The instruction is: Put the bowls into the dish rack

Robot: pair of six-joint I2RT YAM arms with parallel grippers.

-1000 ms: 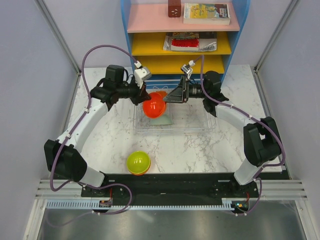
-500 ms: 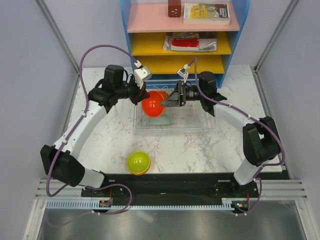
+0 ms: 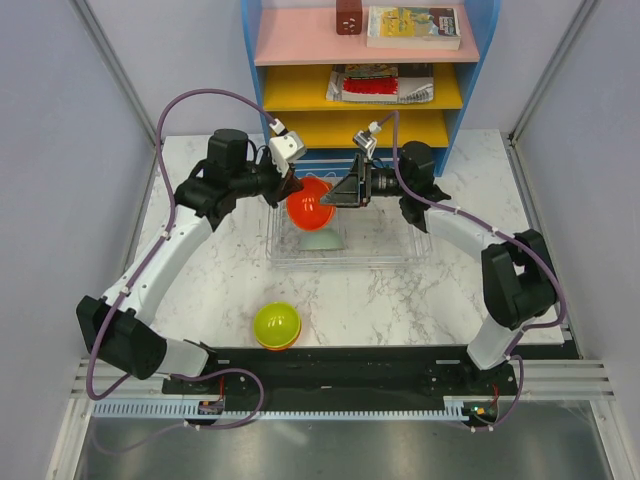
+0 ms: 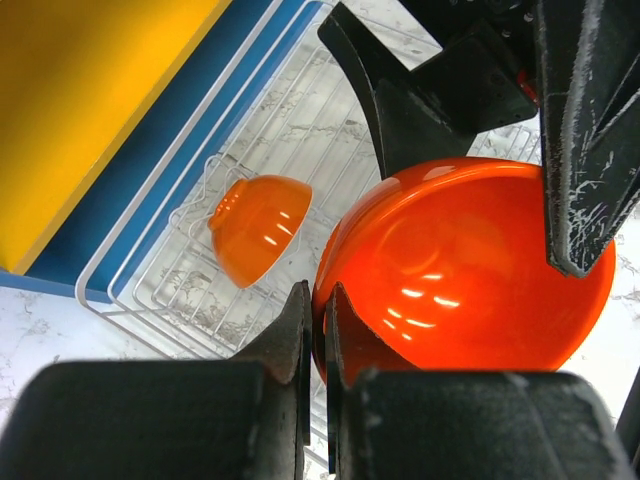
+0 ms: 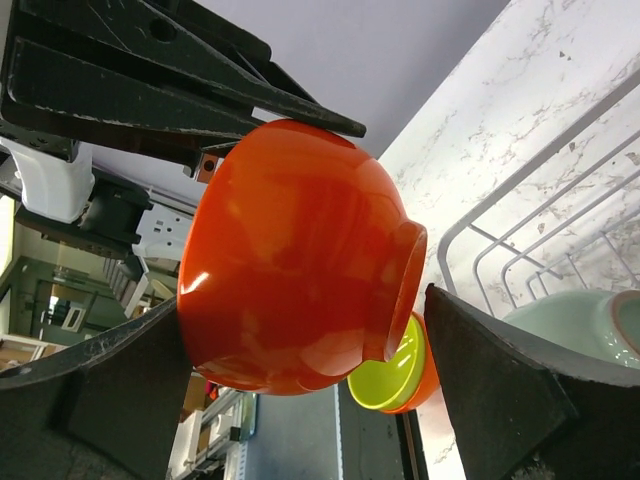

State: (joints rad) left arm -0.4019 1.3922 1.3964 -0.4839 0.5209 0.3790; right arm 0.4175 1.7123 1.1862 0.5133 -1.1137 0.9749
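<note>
One red bowl (image 4: 460,280) | left jaws clamp rim | right jaws straddling, grip unclear

A robot lab cell: grey panels (image 3: 60,200) on aluminium posts (image 3: 115,65) enclose a marble table (image 3: 400,300); shelf (image 3: 300,45) at 12 o'clock.

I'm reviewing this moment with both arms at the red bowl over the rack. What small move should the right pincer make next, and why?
Probably close the right pincer on the red bowl. Its fingers straddle the bowl with a gap showing beside its foot, while the left pincer pinches the rim above the dish rack, so one thin grip carries it.
</note>
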